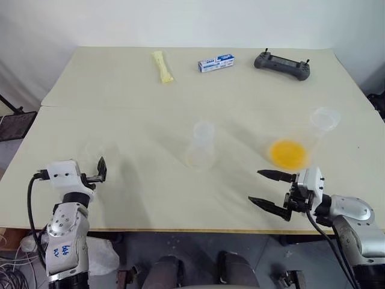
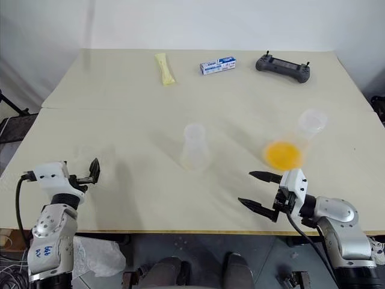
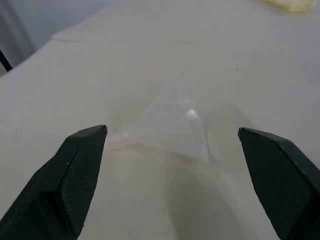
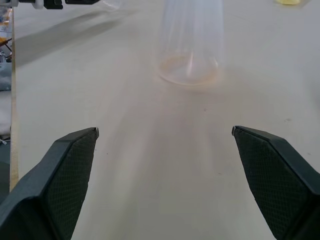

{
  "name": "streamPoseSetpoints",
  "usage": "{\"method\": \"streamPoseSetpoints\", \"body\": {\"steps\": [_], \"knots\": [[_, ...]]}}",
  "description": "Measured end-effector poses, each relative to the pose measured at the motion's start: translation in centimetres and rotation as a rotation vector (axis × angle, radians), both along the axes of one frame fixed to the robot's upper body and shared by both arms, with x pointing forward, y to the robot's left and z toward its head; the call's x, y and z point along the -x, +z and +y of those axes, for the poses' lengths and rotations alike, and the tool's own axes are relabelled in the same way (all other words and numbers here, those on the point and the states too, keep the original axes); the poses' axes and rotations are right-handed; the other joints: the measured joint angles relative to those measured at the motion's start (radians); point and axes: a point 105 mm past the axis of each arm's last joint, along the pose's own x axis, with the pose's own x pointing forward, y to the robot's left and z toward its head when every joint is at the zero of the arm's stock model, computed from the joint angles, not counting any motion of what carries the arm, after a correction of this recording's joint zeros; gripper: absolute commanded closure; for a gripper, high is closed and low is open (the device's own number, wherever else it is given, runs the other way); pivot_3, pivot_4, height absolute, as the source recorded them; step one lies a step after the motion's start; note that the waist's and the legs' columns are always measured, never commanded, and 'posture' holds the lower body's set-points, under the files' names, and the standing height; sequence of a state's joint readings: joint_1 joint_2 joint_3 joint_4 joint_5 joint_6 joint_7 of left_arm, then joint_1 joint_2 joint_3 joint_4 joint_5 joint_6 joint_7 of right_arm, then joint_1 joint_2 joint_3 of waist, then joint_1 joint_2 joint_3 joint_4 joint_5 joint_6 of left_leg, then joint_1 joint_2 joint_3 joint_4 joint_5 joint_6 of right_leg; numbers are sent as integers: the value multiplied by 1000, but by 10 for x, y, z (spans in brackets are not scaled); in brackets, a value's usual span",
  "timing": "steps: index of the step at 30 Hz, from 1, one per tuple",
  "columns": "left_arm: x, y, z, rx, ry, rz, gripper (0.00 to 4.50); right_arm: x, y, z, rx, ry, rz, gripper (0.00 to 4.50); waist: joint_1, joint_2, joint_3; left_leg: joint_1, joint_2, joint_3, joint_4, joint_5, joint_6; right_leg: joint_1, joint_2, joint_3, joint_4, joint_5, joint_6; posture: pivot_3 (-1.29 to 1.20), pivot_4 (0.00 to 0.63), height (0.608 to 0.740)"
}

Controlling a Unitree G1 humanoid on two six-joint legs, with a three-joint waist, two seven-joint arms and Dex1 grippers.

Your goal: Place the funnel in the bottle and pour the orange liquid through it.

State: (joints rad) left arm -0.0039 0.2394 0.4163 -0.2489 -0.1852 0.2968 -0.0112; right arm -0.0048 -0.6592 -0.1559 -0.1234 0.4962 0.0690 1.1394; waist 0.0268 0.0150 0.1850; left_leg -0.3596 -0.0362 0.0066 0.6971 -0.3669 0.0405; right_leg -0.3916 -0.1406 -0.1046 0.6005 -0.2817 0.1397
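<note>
A: Table point(image 1: 150, 108), then bottle point(image 1: 201, 146) mid-table; orange liquid point(image 1: 288, 153) sits right of it.
B: My left gripper point(image 3: 172, 145) is spread around the funnel point(image 3: 175, 125) lying sideways; I'd close gently on its cone

From my head, the funnel point(image 3: 172, 122) near my left gripper point(image 1: 101, 169) is barely a faint smudge on the table point(image 1: 150, 108). Through my right wrist camera, the bottle point(image 4: 190, 45) is cut off above its base, neck out of frame. The label on the small blue-and-white box point(image 1: 216, 62), beyond the bottle, is too small to read.
</note>
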Motion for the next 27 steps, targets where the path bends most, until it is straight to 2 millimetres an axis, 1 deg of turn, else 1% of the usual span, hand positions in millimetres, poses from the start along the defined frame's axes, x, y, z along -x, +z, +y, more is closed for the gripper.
{"method": "streamPoseSetpoints", "body": {"steps": [2, 5, 10, 14, 15, 16, 17, 20, 27], "knots": [[-2, 0, 1, 4, 12, -2, 34, 1, 2, 2, 2, -1, -6, 0, 2, 0, 0, 0, 0, 0, 0, 0, 0, 0, 0, 0, 0, 0, 0, 0, 150, 740], [-4, -2, 4, 8, 28, 7, 553, 2, 3, 4, 4, -4, -5, 0, 2, 0, 0, 0, 0, 0, 0, 0, 0, 0, 0, 0, 0, 0, 0, 0, 150, 740], [-8, -9, 4, 12, 38, 27, 2124, 2, 6, 6, 15, -3, -4, 0, 2, 0, 0, 0, 0, 0, 0, 0, 0, 0, 0, 0, 0, 0, 0, 0, 150, 740], [-8, -8, 4, 12, 37, 25, 3446, 3, 6, 4, 22, -5, -1, 0, 2, 0, 0, 0, 0, 0, 0, 0, 0, 0, 0, 0, 0, 0, 0, 0, 150, 740], [-8, -8, 4, 12, 37, 26, 3689, 3, 6, 4, 23, -5, 0, 0, 2, 0, 0, 0, 0, 0, 0, 0, 0, 0, 0, 0, 0, 0, 0, 0, 150, 740], [-8, -8, 4, 12, 37, 26, 4097, 4, 5, 4, 24, -5, 3, 0, 2, 0, 0, 0, 0, 0, 0, 0, 0, 0, 0, 0, 0, 0, 0, 0, 150, 740], [-8, -8, 4, 12, 37, 25, 4402, 4, 5, 4, 26, -5, 5, 0, 2, 0, 0, 0, 0, 0, 0, 0, 0, 0, 0, 0, 0, 0, 0, 0, 150, 740], [-9, -4, 5, 3, 33, 10, 4463, 4, 6, 4, 35, -3, 10, 0, 1, 0, 0, 0, 0, 0, 0, 0, 0, 0, 0, 0, 0, 0, 0, 0, 150, 740], [-5, -4, 10, -4, 39, 16, 4463, 4, 7, 5, 38, -5, 14, 0, 1, 0, 0, 0, 0, 0, 0, 0, 0, 0, 0, 0, 0, 0, 0, 0, 150, 740]]}}
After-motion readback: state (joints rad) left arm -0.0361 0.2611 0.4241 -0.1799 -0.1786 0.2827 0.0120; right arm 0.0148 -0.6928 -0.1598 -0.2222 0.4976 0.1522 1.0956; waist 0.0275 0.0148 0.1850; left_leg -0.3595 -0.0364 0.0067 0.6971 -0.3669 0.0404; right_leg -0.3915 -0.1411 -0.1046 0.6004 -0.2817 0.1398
